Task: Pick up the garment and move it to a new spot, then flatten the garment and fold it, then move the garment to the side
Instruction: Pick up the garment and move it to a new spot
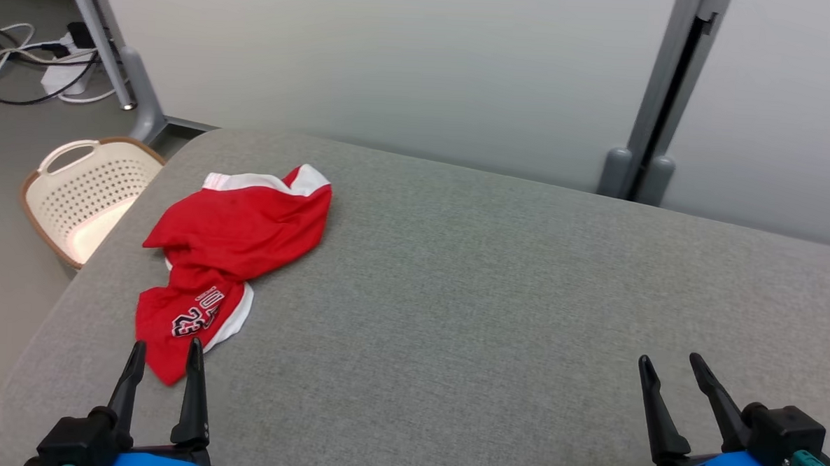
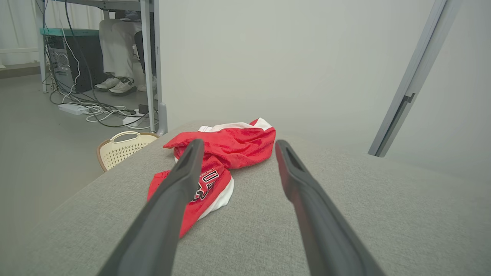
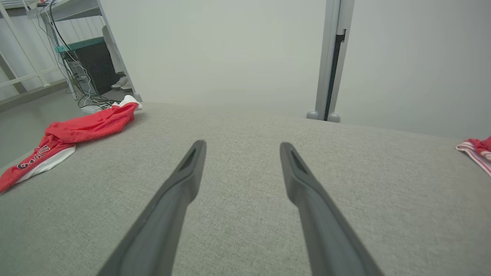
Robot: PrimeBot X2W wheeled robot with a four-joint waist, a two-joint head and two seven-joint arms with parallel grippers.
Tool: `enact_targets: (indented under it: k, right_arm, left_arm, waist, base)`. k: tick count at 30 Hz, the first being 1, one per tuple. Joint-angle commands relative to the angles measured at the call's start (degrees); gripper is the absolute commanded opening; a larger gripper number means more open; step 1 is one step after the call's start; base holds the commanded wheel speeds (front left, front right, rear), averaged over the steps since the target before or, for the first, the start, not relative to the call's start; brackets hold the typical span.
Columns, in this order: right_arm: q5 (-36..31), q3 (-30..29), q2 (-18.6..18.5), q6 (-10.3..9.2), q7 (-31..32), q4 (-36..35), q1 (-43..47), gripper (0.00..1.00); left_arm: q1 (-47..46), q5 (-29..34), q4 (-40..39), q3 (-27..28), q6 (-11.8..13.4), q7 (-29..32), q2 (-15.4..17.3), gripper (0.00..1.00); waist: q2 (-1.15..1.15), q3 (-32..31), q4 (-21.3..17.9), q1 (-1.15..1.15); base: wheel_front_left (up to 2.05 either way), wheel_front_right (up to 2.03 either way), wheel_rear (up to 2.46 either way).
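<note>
though fingers point(image 1: 194, 391) were held wide and empty, the bunched garment point(image 1: 232, 239) could be dragged off the bench point(image 1: 490, 278) by a thin pinch.

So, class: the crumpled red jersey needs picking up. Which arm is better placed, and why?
Probably the left. The left gripper is open with its tips at the near edge of the jersey; the right gripper, also open, sits far across the grey cushion.

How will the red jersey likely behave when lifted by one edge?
Probably floppy: the red jersey lies crumpled in soft folds, so it should drape. Likely light; the fabric looks thin. It may drag on the textured grey surface.
</note>
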Motion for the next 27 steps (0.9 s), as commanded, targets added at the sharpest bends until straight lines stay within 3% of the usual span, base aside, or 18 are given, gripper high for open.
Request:
enact_targets:
  k: [1, 12, 27]
  right_arm:
    - [-0.02, 0.07, 0.23, 0.01, -0.18, 0.25, 0.27, 1.0]
    - [0.48, 0.73, 0.79, 0.01, -0.7, 1.23, 0.15, 1.0]
    - [1.31, 1.21, 0.51, 0.01, -0.71, 1.35, 0.51, 1.0]
  left_arm:
    - [0.71, -0.16, -0.28, 0.07, 0.12, 0.08, 0.38, 1.0]
    - [1.79, -0.91, -1.33, 0.4, 0.56, 0.93, 1.44, 1.0]
    - [1.2, -1.4, -3.26, -0.53, 1.12, 2.46, 1.81, 1.0]
  waist:
    - [0.0, -0.1, 2.79, 0.0]
    - [0.0, -0.7, 8.55, 0.0]
    - [0.0, -0.43, 8.36, 0.0]
  base:
    - [0.0, 0.0, 0.0]
    - [0.0, 0.0, 0.0]
    - [0.0, 0.0, 0.0]
